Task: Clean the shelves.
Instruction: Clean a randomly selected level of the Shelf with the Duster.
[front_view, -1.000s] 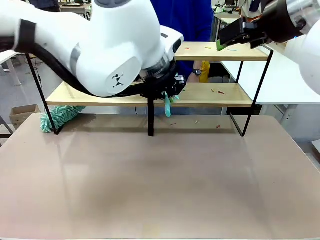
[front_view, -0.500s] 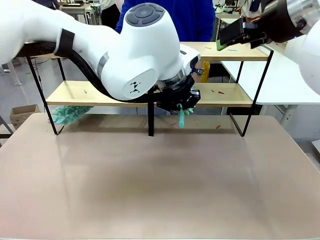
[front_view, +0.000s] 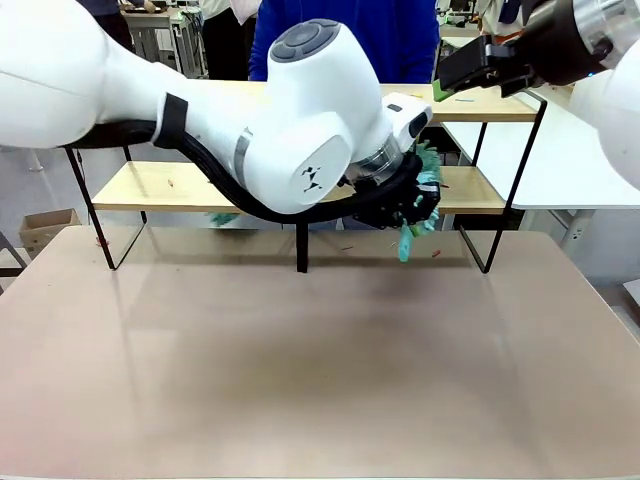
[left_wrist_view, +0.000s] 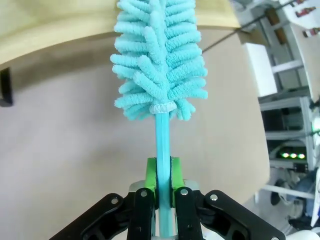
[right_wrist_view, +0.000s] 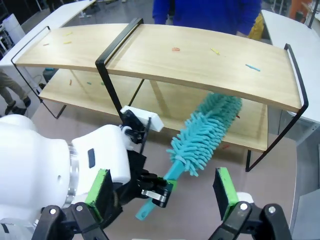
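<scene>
The shelves stand at the table's far side, two light wooden boards in a black frame; the upper board carries a few coloured scraps. My left gripper is shut on the handle of a teal fluffy duster, in front of the lower board's right half. In the left wrist view the green pads clamp the duster's handle, and its head reaches the board's edge. My right gripper hangs open and empty above the rack's right end, looking down on the duster.
Small coloured scraps lie on the lower board, and a few on the beige tabletop. A person in blue stands behind the rack. A white table is at the right.
My left arm has swung to the right with the duster; the duster's head has left the rack's middle and now points up at the right half. The right gripper has not moved.
</scene>
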